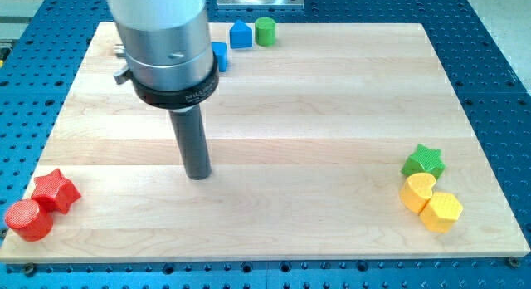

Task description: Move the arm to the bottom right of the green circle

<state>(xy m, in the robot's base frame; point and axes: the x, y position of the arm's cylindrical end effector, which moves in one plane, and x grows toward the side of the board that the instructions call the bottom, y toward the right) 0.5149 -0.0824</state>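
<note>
The green circle (265, 30) is a small green cylinder at the view's top edge of the wooden board (315, 115), just right of centre. My tip (198, 176) is the lower end of the dark rod and rests on the board left of centre, far below and to the left of the green circle. A blue block (241, 35) stands right beside the green circle on its left. Another blue block (219, 56) is partly hidden behind the arm's grey housing.
A green star (424, 162), a yellow heart-like block (416, 190) and a yellow hexagon (441, 211) cluster at the view's lower right. A red star (56, 189) and a red cylinder (28, 220) sit at the lower left corner.
</note>
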